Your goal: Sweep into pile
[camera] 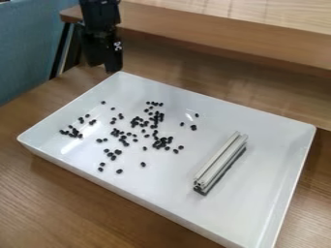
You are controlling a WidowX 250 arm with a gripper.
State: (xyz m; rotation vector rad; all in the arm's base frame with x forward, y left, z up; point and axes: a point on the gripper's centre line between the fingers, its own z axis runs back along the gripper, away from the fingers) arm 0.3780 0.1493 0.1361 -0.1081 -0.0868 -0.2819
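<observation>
Reaching down to the scattered beans on the tray, left of the bar, looks like the next move, with the pile unmade and the gripper (105, 67), open or closed I cannot tell, hanging by the far left corner.

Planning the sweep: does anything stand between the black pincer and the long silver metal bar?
Yes: the rim of the glossy white rectangular tray and scattered small black beans lie between pincer and bar.
</observation>
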